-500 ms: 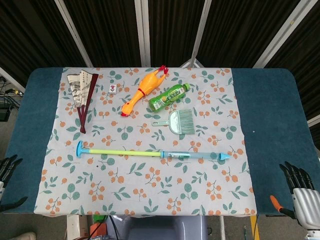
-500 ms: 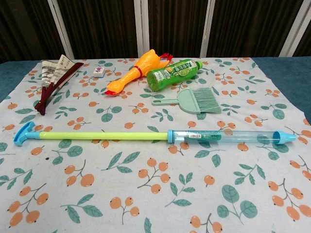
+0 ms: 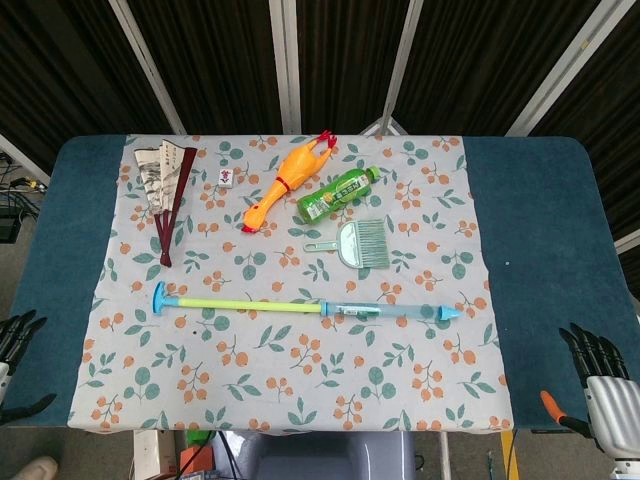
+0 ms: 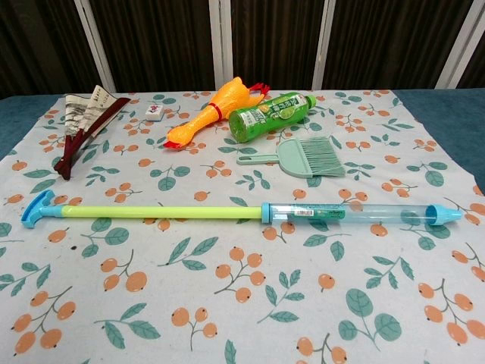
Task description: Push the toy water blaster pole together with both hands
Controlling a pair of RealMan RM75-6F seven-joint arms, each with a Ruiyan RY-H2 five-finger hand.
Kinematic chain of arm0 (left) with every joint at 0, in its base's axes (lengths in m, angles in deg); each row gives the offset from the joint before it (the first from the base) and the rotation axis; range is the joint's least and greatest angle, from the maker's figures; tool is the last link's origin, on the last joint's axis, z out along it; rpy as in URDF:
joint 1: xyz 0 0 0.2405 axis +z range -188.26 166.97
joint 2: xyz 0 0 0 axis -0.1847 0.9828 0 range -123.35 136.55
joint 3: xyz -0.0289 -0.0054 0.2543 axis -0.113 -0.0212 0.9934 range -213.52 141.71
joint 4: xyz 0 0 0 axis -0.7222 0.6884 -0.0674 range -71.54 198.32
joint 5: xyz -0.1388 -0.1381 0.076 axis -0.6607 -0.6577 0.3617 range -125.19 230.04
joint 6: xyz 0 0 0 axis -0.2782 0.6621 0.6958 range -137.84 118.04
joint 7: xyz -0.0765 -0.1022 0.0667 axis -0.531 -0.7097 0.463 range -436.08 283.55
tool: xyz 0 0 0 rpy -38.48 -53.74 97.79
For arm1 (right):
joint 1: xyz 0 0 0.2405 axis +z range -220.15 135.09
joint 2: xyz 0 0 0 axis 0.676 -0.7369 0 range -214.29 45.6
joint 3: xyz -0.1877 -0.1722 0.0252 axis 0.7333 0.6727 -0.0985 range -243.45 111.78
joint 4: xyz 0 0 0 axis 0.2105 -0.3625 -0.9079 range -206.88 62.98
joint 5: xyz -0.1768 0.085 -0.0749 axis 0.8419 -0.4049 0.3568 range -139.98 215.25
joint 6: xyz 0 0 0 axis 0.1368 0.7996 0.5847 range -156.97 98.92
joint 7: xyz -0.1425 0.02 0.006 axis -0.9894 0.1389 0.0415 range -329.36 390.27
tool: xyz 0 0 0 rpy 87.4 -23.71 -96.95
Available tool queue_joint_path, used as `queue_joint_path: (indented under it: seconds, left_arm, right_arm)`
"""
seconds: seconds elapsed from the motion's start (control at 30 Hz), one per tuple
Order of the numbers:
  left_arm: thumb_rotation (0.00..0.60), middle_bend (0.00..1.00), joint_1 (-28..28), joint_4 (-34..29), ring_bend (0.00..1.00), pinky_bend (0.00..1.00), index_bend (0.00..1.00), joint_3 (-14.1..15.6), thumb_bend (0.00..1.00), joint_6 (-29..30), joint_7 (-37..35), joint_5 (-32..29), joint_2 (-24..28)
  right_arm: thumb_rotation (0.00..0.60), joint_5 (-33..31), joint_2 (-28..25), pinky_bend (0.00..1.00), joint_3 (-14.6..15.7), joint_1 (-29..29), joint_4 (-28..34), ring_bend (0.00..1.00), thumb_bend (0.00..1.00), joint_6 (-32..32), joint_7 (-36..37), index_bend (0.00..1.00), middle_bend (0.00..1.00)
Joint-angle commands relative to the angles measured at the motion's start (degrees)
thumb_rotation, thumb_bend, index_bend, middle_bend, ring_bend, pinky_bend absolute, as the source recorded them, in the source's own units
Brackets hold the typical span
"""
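I find the toy water blaster pole [image 3: 305, 307] lying flat on the floral cloth [image 3: 290, 380], running roughly parallel to the table's near edge, just to the near side of the centre; its blue T-handle [image 4: 36, 208] points toward the left edge; the yellow-green rod [image 4: 159, 212] is drawn well out of the clear blue barrel [image 4: 356, 214], whose pointed tip faces the right edge; nothing touches it.

My left hand [image 3: 15, 345] shows only in the head view, at the near left corner, fingers over the table's edge and well apart from the pole; its dark fingers are apart and hold nothing. My right hand [image 3: 605, 385] sits at the near right corner, fingers likewise over the table; its fingers [image 3: 585, 350] are spread, clamped on nothing. Neither hand appears in the chest view.

Toward the far edge: a folded fan [image 3: 165, 185] near the far left corner of the cloth; a small white tile [image 3: 228, 177] beside it; an orange rubber chicken [image 3: 285, 180] lying diagonally; a green bottle [image 3: 337, 193] on its side just right of the chicken; a green hand brush [image 3: 358, 244] lies between the bottle and the pole, apart from both. The blue table [image 3: 545, 220] shows bare on either side of the cloth.
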Motion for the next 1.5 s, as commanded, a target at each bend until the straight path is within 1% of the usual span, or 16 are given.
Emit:
queue_joint_path:
  seconds: [0.03, 0.17, 0.33, 0.43, 0.5, 0.57, 0.63, 0.73, 0.9, 0.97, 1.07, 1.13, 1.23, 1.33, 1.5]
  left_arm:
    - [0.600, 0.00, -0.2, -0.1, 0.00, 0.00, 0.00, 0.1, 0.10, -0.4, 0.2, 0.0, 0.1]
    - [0.600, 0.00, -0.8, -1.0, 0.00, 0.00, 0.00, -0.2, 0.10, -1.3, 1.1, -0.4, 0.5]
    - [0.600, 0.00, -2.6, -3.4, 0.00, 0.00, 0.00, -1.3, 0.10, -3.6, 4.4, -1.4, 0.9]
    - [0.600, 0.00, -4.5, -6.1, 0.00, 0.00, 0.04, -1.9, 0.14, -6.5, 7.1, -2.1, 1.3]
    - [0.600, 0.00, -6.2, -8.5, 0.00, 0.00, 0.06, -2.9, 0.15, -8.9, 9.9, -3.2, 1.5]
    - [0.600, 0.01, -8.0, -10.9, 0.00, 0.00, 0.09, -4.2, 0.15, -11.2, 13.1, -4.8, 1.3]
    - [0.600, 0.03, -10.2, -13.2, 0.00, 0.00, 0.15, -5.8, 0.16, -13.9, 16.8, -7.2, 0.9]
    - [0.600, 0.05, -13.4, -15.9, 0.00, 0.00, 0.17, -8.5, 0.19, -17.4, 22.1, -12.3, -0.4]
    - [0.600, 0.07, -19.5, -17.8, 0.00, 0.00, 0.25, -13.3, 0.23, -22.2, 31.6, -23.0, -4.1]
    - [0.600, 0.08, -21.6, -17.6, 0.00, 0.00, 0.27, -14.6, 0.25, -23.0, 34.9, -26.7, -5.9]
    - [0.600, 0.09, -24.8, -15.9, 0.00, 0.00, 0.33, -16.4, 0.27, -23.8, 39.5, -32.3, -9.4]
    - [0.600, 0.11, -26.8, -14.2, 0.00, 0.03, 0.37, -17.2, 0.29, -24.1, 42.2, -36.2, -11.9]
    - [0.600, 0.12, -29.4, -12.1, 0.00, 0.05, 0.38, -18.1, 0.31, -24.0, 45.5, -41.5, -15.3]
    - [0.600, 0.13, -31.9, -9.7, 0.00, 0.05, 0.40, -18.3, 0.32, -23.7, 48.8, -45.8, -18.5]
    - [0.600, 0.13, -34.8, -6.5, 0.00, 0.05, 0.41, -17.9, 0.35, -22.7, 52.5, -49.2, -22.3]
  right_arm:
    - [0.600, -0.1, 0.0, 0.00, 0.0, 0.0, 0.1, 0.00, 0.33, 0.0, -0.1, 0.00, 0.00]
    - [0.600, -0.7, 0.1, 0.00, -0.2, 0.1, 0.1, 0.00, 0.33, -0.4, -0.2, 0.00, 0.00]
    - [0.600, -0.8, -0.2, 0.00, 0.0, 0.3, 0.4, 0.00, 0.33, -1.1, 0.1, 0.00, 0.00]
    - [0.600, -0.6, -0.2, 0.00, 0.1, 0.4, 0.4, 0.00, 0.33, -1.2, 0.1, 0.00, 0.00]
    - [0.600, -0.5, -0.2, 0.00, 0.1, 0.5, 0.4, 0.00, 0.33, -1.2, 0.2, 0.00, 0.00]
    - [0.600, -0.6, -0.3, 0.00, 0.1, 0.5, 0.4, 0.00, 0.33, -1.3, 0.4, 0.00, 0.00]
    - [0.600, -0.7, -0.4, 0.00, 0.1, 0.5, 0.4, 0.00, 0.33, -1.4, 0.6, 0.00, 0.00]
    - [0.600, -0.7, -0.5, 0.00, 0.2, 0.5, 0.4, 0.00, 0.33, -1.4, 0.8, 0.00, 0.00]
    - [0.600, -0.8, -0.8, 0.00, 0.3, 0.5, 0.5, 0.00, 0.33, -1.7, 1.2, 0.00, 0.00]
    - [0.600, -0.9, -0.9, 0.00, 0.3, 0.6, 0.7, 0.00, 0.33, -2.0, 1.4, 0.00, 0.00]
    - [0.600, -1.1, -1.1, 0.00, 0.4, 0.7, 0.8, 0.00, 0.33, -2.3, 1.8, 0.00, 0.00]
    - [0.600, -1.1, -1.3, 0.00, 0.5, 0.8, 0.8, 0.00, 0.33, -2.5, 1.9, 0.00, 0.00]
    - [0.600, -1.2, -1.4, 0.00, 0.5, 0.9, 0.8, 0.00, 0.33, -2.7, 2.3, 0.00, 0.00]
    - [0.600, -1.4, -1.5, 0.00, 0.5, 1.0, 0.9, 0.00, 0.33, -3.1, 2.6, 0.00, 0.00]
    - [0.600, -1.5, -1.7, 0.00, 0.6, 1.2, 1.0, 0.00, 0.33, -3.5, 2.7, 0.00, 0.00]
